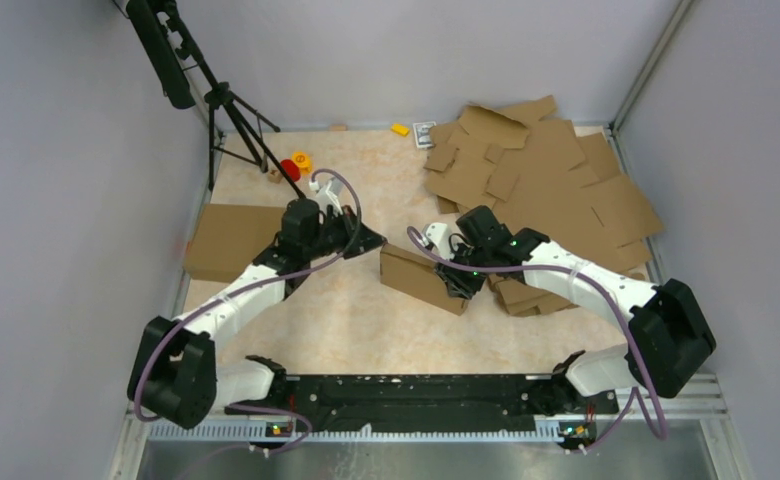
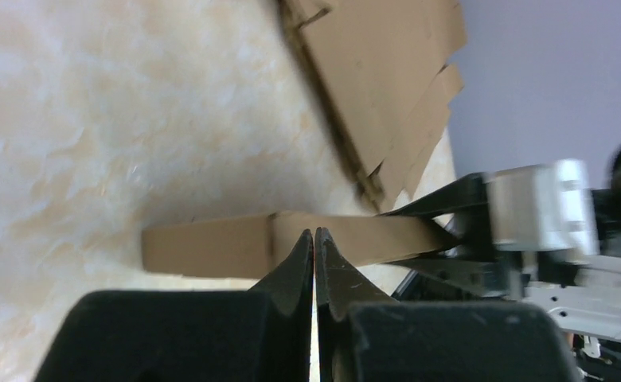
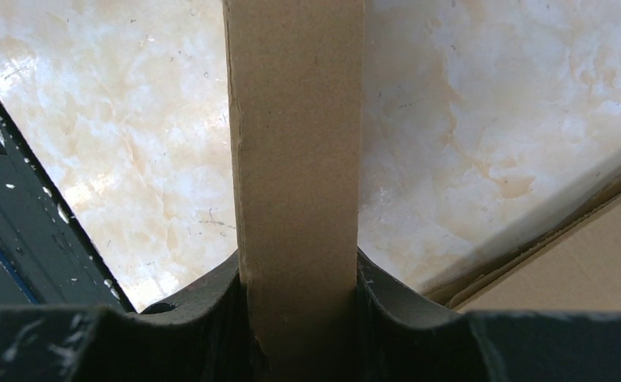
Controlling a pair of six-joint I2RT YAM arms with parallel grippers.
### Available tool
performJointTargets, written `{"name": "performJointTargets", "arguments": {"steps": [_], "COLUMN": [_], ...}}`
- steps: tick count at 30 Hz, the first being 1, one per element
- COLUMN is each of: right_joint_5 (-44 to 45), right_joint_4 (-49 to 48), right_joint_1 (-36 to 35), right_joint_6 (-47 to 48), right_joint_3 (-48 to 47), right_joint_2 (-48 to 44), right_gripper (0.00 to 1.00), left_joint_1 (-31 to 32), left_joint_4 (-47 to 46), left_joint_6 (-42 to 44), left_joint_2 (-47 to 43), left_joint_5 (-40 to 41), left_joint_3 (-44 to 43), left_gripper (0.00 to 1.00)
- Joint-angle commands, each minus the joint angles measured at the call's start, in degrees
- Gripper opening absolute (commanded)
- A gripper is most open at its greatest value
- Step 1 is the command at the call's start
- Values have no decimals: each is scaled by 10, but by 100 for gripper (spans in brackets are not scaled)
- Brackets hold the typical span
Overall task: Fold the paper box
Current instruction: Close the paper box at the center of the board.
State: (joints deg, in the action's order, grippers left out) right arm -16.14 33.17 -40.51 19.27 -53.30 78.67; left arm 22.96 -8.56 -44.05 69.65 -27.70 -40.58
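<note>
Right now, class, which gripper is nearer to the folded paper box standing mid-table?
Right. The right gripper is clamped on the paper box, pressing both of its faces. The left gripper, shut and empty, sits just off the box's end on the left arm's side.

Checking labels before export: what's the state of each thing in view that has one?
paper box: folded up, clamped across its thin side.
right gripper: shut on the paper box.
left gripper: shut, holding nothing.
cardboard blanks: flat, unfolded, piled far right.
second box: folded, lying flat at the left table edge.
</note>
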Motion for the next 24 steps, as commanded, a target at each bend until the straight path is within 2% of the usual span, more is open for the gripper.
{"name": "performJointTargets", "arguments": {"steps": [1,5,10,12,14,17,22,24], "right_joint_5": [-1,0,-5,-6,-10,-14,-19,-18], "right_joint_4": [-2,-2,-11,-17,-28,-40,-50,-54], "right_joint_1": [-5,-5,-6,-5,-5,-5,-5,-5], "right_joint_6": [-1,-1,13,25,38,53,77,76], "right_joint_3": [14,12,10,10,12,12,16,14], "right_joint_2": [-1,-2,-4,-2,-1,2,3,7], "right_gripper": [13,13,13,13,13,13,13,13], "left_joint_1": [0,1,1,1,1,1,1,2], "left_joint_4": [-38,-46,55,120,173,198,133,101], "left_joint_6": [-12,-15,50,96,139,182,207,200], "left_joint_2": [35,41,-12,-32,-43,-44,-35,-20], "left_joint_5": [-12,-22,11,31,47,47,4,1], "left_joint_3": [58,67,1,-36,-70,-91,-69,-59], "left_gripper": [0,0,0,8,20,33,55,57]}}
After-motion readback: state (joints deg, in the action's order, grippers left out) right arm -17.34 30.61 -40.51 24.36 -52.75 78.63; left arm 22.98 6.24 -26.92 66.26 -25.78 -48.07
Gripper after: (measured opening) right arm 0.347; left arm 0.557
